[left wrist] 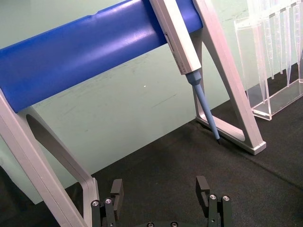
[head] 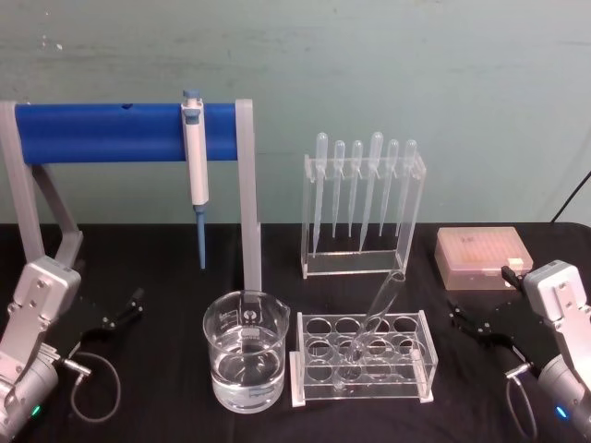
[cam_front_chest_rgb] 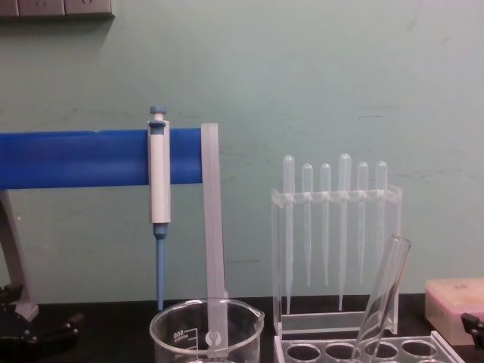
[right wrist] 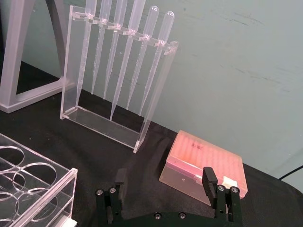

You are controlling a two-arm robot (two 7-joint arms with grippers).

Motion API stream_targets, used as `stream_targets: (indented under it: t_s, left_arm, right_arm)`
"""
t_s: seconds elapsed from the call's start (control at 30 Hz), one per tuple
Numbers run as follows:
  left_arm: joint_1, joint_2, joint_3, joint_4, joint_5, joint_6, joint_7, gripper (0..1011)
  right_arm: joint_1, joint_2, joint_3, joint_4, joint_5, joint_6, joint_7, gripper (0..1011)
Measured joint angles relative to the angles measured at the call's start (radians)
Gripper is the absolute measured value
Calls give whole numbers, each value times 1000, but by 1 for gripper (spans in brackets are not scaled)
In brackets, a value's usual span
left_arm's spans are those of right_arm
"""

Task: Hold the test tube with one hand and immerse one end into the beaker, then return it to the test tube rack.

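Observation:
The test tube (head: 377,314) is a slim clear glass tube leaning in a clear rack (head: 301,369), its open rim up and tilted to the right; it rises from the rack in the chest view (cam_front_chest_rgb: 383,299). The beaker (head: 245,355) stands just left of the rack, about a third full of clear liquid, and its rim shows in the chest view (cam_front_chest_rgb: 206,327). My left gripper (head: 125,309) rests open near the table's left edge, well left of the beaker, with nothing between its fingers (left wrist: 116,189). My right gripper (head: 466,318) rests open at the right, beside the rack, also empty (right wrist: 163,182).
A blue bar on a grey frame (head: 102,132) carries a white-and-blue pipettor (head: 195,166) behind the beaker. A clear stand of plastic pipettes (head: 363,203) sits behind the rack. A pink tip box (head: 483,257) lies at the back right. Black cloth covers the table.

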Motion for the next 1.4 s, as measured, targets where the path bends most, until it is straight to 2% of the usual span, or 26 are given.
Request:
stream_targets:
  t_s: [1.13, 1.33, 1.4]
  left_arm:
    - [0, 0, 0, 0, 0, 0, 0, 1000]
    - [0, 0, 0, 0, 0, 0, 0, 1000]
    - [0, 0, 0, 0, 0, 0, 0, 1000]
  right_arm:
    - [-6, 3, 5, -8, 0, 0, 1, 1003]
    - [-98, 49, 55, -93, 2, -16, -15, 1003]
    - [-150, 71, 82, -140, 12, -28, -22, 1003]
